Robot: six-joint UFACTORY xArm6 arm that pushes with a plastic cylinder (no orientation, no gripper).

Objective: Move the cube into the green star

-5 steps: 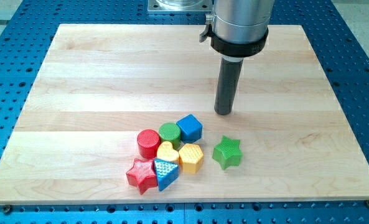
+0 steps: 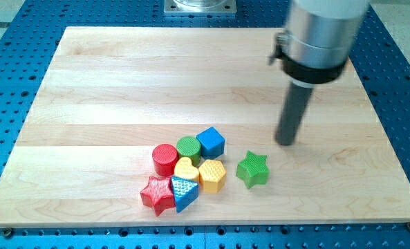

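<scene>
A blue cube [image 2: 211,142] sits at the upper right of a cluster of blocks, a gap to the left of a green star [image 2: 252,169]. My tip [image 2: 285,142] rests on the board up and to the right of the green star, well to the right of the cube, touching neither.
The cluster holds a green cylinder [image 2: 189,149], a red cylinder [image 2: 165,159], a yellow heart [image 2: 186,169], a yellow hexagon [image 2: 212,175], a red star [image 2: 157,195] and a blue triangle [image 2: 184,192]. The wooden board [image 2: 108,90] lies on a blue perforated table.
My tip has moved to the view's right and slightly down, from above the cube's right side to up-right of the green star. No block has moved.
</scene>
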